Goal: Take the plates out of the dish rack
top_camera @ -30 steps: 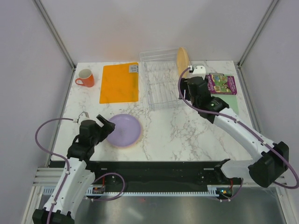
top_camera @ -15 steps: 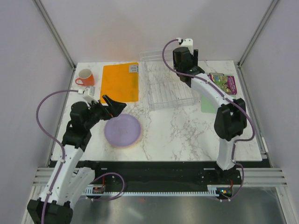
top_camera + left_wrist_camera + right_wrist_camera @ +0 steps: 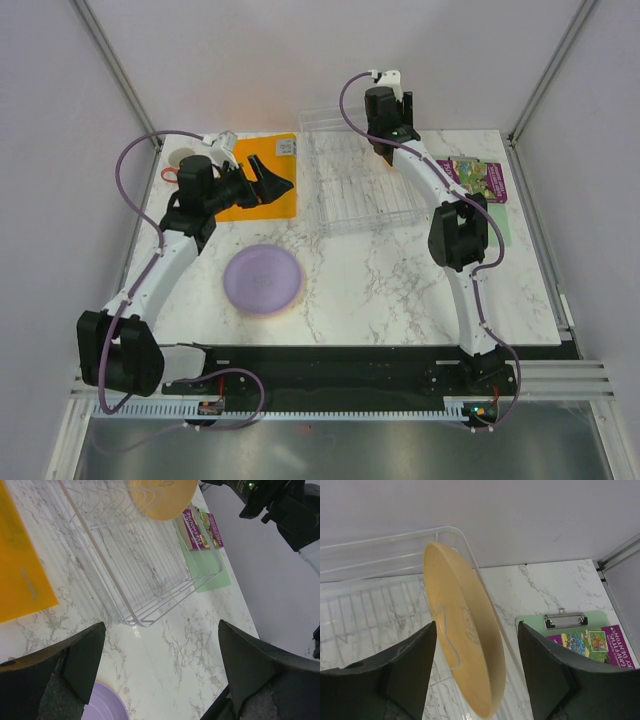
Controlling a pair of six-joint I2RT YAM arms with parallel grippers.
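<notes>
The right claw (image 3: 476, 625) is spread wide at the top centre of the overhead view, over the rack's (image 3: 350, 190) far right corner. In its wrist view the two fingers (image 3: 410, 665) stand either side of a tan plate (image 3: 465, 655), which sits on edge in the rack, tilted, with a wire divider across its face. Whether either finger touches the plate cannot be told; the gap between them is much wider than the plate's rim.

The left claw (image 3: 268, 182) is also wide open and holds nothing. It hangs over the orange mat (image 3: 275, 208) in the upper left of the overhead view, pointing toward the rack's left wall.

A purple plate (image 3: 262, 280) lies flat on the marble table (image 3: 380, 290), left of centre and well apart from the rack. Marble shows between the rack's near edge and that plate. Just beside the rack's right wall lie a green clipboard (image 3: 565, 620) and a book (image 3: 478, 180).
</notes>
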